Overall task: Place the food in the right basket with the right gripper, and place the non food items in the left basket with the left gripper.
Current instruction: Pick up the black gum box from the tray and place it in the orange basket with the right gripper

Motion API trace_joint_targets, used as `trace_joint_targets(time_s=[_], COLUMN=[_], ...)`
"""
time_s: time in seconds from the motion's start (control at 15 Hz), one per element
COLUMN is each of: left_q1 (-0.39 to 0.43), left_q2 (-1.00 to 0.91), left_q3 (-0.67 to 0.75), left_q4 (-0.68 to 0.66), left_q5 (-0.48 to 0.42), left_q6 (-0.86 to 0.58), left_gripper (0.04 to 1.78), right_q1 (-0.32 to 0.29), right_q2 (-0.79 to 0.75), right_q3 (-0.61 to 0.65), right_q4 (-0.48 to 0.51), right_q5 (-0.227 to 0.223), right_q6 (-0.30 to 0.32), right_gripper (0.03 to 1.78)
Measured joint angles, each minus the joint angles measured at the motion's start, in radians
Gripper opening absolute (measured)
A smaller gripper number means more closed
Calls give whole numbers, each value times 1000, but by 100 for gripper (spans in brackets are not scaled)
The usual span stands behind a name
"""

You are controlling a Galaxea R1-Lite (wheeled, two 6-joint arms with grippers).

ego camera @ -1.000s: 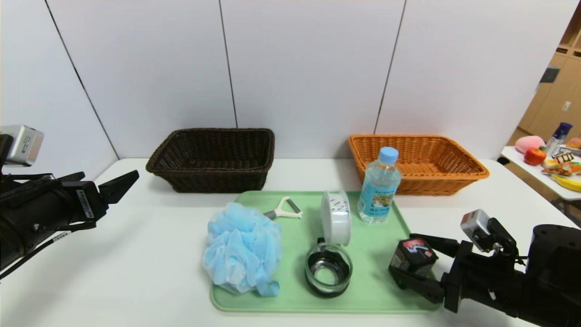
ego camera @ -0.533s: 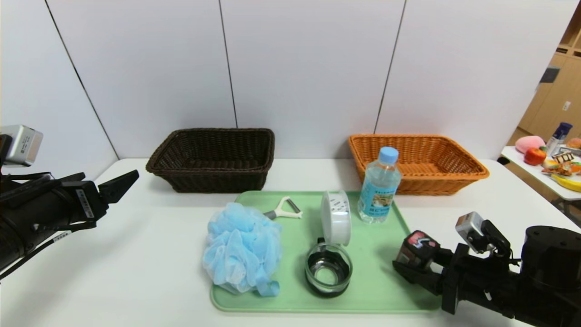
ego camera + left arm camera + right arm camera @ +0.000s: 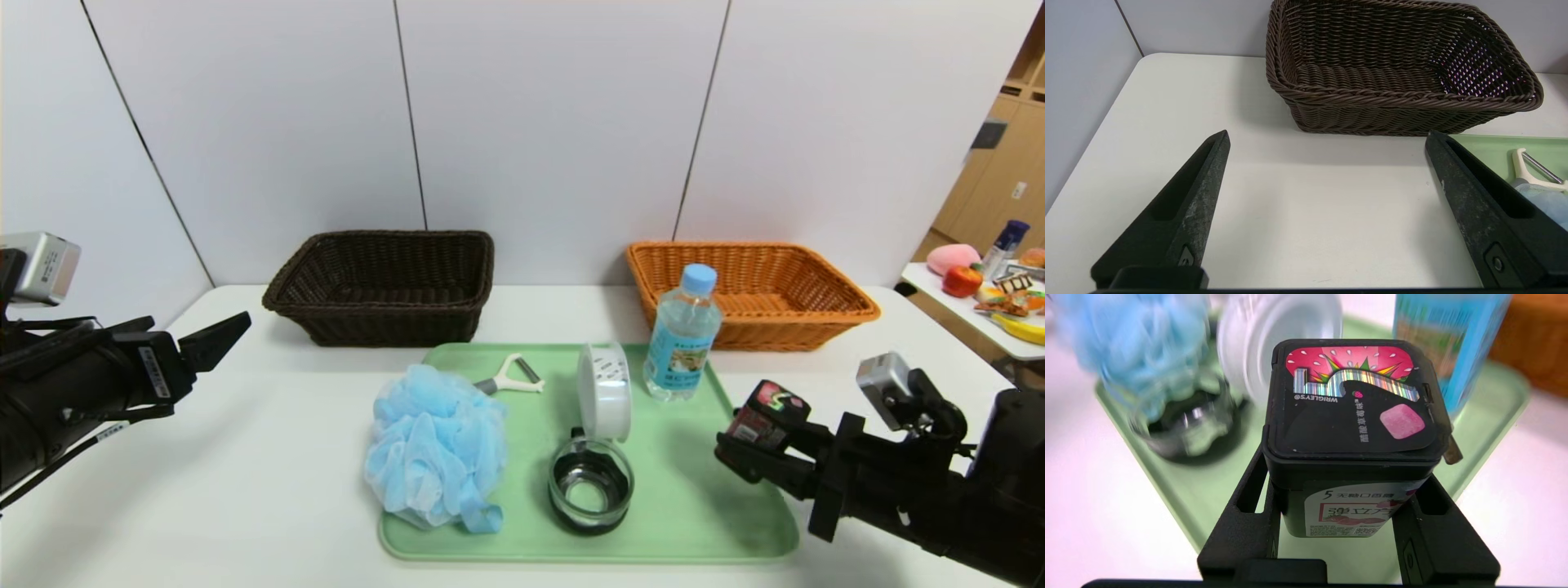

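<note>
The right gripper (image 3: pixel 755 445) is clamped on a black gum box (image 3: pixel 766 412), held above the right edge of the green tray (image 3: pixel 694 523), near the orange basket (image 3: pixel 816 314). The left gripper (image 3: pixel 208 339), fingers apart, hangs at far left, near the brown basket (image 3: pixel 384 322).

bright, even light | soft shadows under tray (image 3: pixel 718 523) | right wrist background motion-blurred

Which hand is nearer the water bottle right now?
Right. The right hand, shut on the gum box, is beside the water bottle; the left hand hangs far across the table.
</note>
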Motion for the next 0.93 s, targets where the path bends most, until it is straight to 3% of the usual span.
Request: trace_joint_targets(time_s=[0.2, 0.4, 0.67, 0.93], left_q1=[0, 0, 1, 1], left_q2=[0, -2, -6, -8], left_q3=[2, 4, 3, 5], left_q4=[0, 0, -1, 0], left_q5=[0, 0, 1, 1], left_q6=[-1, -4, -3, -3], left_gripper=[169, 169, 169, 169], right_q1=[-68, -200, -309, -337], right_q2=[-81, -113, -99, 2], right_q3=[-145, -375, -730, -1043], right_q4=[36, 215, 651, 1093], right_q5=[-24, -44, -158, -312], right_q6=[59, 60, 30, -49], right_gripper=[75, 75, 75, 75])
